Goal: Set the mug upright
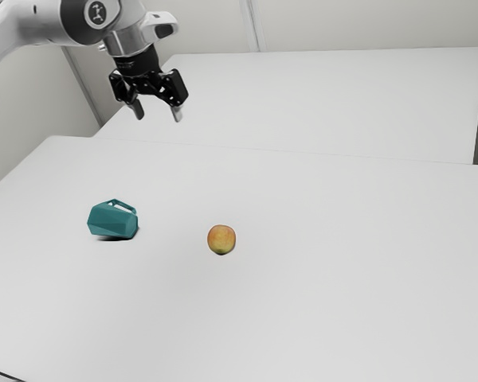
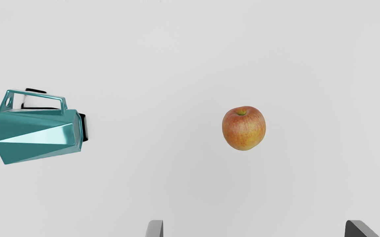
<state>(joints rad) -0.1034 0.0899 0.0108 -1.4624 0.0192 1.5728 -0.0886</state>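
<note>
Nearest, the round red-and-yellow apple (image 1: 221,239) sits on the smooth white bench (image 1: 319,302). The glossy teal, faceted mug (image 1: 111,223) lies on its side closer to the edge at the exterior view's left, its flats probably stopping any roll. Toward the far edge, the black two-finger claw (image 1: 158,117) hangs released, high enough to clear both.

Mug (image 1: 111,222) lies to the exterior view's left of the apple (image 1: 221,239).

A plain indoor room, though whether home, lab or office I cannot tell. Pale walls (image 1: 382,24) rise at the far side, behind a smooth white worktop (image 1: 319,302) and another broad white surface (image 1: 327,99).
</note>
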